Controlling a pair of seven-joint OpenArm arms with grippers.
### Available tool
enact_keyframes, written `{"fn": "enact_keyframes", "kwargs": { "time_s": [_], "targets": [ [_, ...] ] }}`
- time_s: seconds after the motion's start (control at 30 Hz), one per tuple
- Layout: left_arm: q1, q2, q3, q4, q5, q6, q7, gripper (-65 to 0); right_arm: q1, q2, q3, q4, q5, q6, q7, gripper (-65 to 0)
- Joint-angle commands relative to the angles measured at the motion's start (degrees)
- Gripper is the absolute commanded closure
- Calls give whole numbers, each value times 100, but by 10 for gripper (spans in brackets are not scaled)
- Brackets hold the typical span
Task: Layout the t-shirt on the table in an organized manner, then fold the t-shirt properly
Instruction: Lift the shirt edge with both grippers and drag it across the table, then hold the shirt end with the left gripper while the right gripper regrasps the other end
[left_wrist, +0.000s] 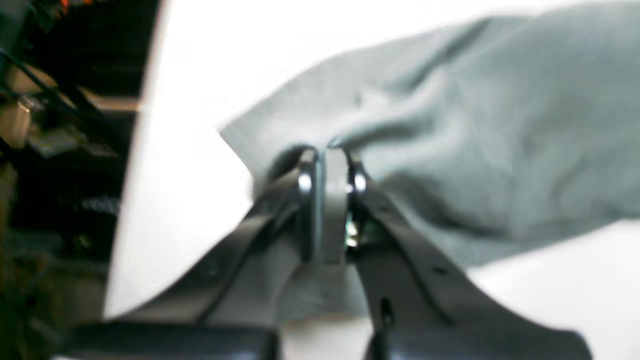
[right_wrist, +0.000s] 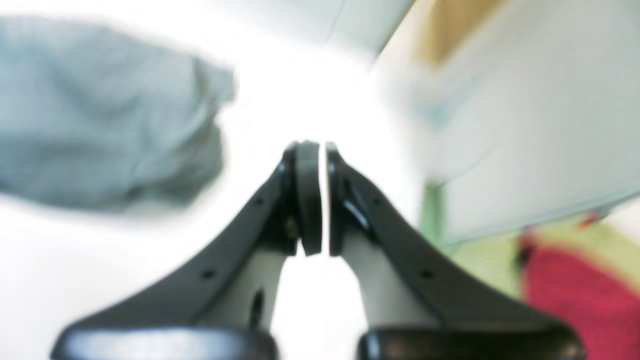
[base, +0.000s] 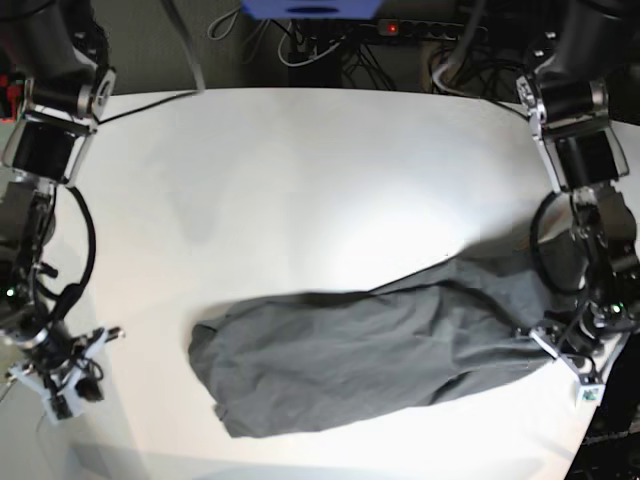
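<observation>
Left claw (left_wrist: 330, 165) is clenching a fold of the t-shirt (base: 380, 350) at its end near the surface (base: 300, 180) edge, likely to pull it out flat. Right claw (right_wrist: 315, 150) is sitting pinched together, gripping nothing, beside the shirt's bunched far end.

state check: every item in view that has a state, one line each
t-shirt: bunched in a long rumpled strip on the table, not spread, not folded; one end pinched in the left claw
left claw: shut on the t-shirt, cloth between the jaws
right claw: shut, holding nothing, clear of the t-shirt
table: white, t-shirt lies across its near half
</observation>
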Motion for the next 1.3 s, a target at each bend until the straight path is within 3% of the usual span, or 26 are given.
{"fn": "enact_keyframes", "kwargs": {
  "time_s": [0.0, 0.3, 0.43, 0.53, 0.73, 0.87, 1.17, 1.27],
  "targets": [
    [-63, -65, -14, 72, 36, 14, -100, -4, -9, -31, 9, 101, 75, -16, 80, 0],
    [473, -197, -22, -77, 53, 67, -470, -4, -994, -831, -26, 119, 40, -16, 36, 0],
    [508, -197, -365, -262, -8, 23, -417, -4, -1064, -919, -184, 110, 40, -16, 36, 0],
    [464, -180, -866, -112, -70, 5, -13, -4, -1187, -910, -413, 110, 40, -16, 36, 0],
    [183, -373, -1271, 424, -1142, 58, 585, -4, -1293, -945, -949, -5, 31, -16, 53, 0],
    [-116, -408, -1315, 442, -1213, 67, 603, -4, -1020, -1007, -1310, -541, 31, -16, 71, -6],
    [-134, -426, -1895, 283, -1222, 49, 603, -4, 246, -1007, -1319, -2299, 31, -16, 115, -209],
    [-134, -549, -1921, 90, -1222, 32, 594, -4, 474, -989, -1319, -2528, 31, -16, 422, -279]
  ]
}}
